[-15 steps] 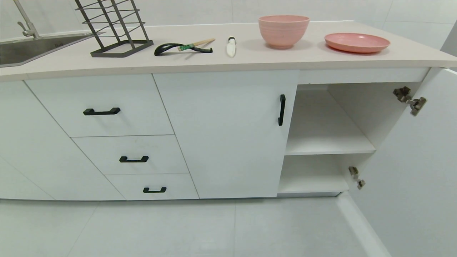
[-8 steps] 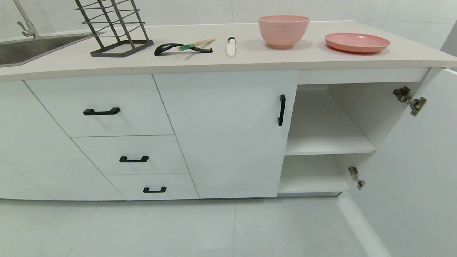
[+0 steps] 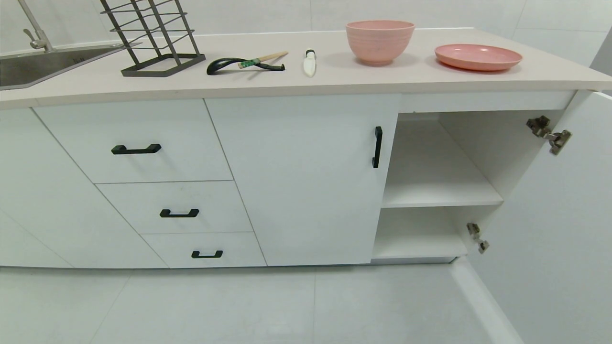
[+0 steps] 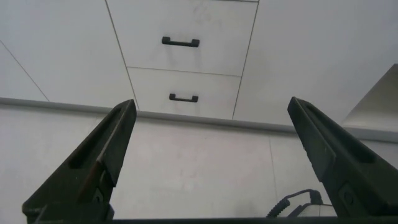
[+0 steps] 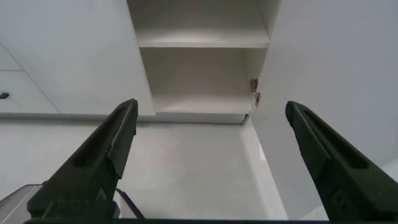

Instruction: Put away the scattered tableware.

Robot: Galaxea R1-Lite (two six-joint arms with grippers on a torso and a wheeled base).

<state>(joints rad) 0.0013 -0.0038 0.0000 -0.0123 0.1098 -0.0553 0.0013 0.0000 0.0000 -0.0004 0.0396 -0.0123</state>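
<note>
Currently, you will find all the tableware on the beige tabletop [image 3: 334, 82]. A round pink bowl [image 3: 380, 40] stands upright toward the right. A shallow pink plate [image 3: 478, 56] lies near it, closer to the right end, and the two do not touch. To the left of the bowl lies a small white utensil with a dark band near its far end [image 3: 310, 63] (its exact kind cannot be told). Further left, a pair of wooden chopsticks with green bands [image 3: 263, 59] rests across the handle of a black spoon [image 3: 227, 64]. A black wire rack [image 3: 158, 43] stands beyond them, next to a steel sink [image 3: 43, 64].

Below the tabletop, note three white drawers with black handles [image 3: 136, 149] on the left and a closed white door with a vertical black handle [image 3: 377, 146] in the middle. On the right, the white cabinet door [image 3: 564, 229] is swung fully open. It exposes an upper shelf [image 3: 440, 191] and a lower shelf [image 3: 416, 243].

The left jaws are spread wide and hold nothing. They hang over the grey tiled floor [image 3: 287, 306], facing the two lower drawers. The right jaws are likewise spread wide and hold nothing, facing the open compartment. Both are well apart from the tableware.
</note>
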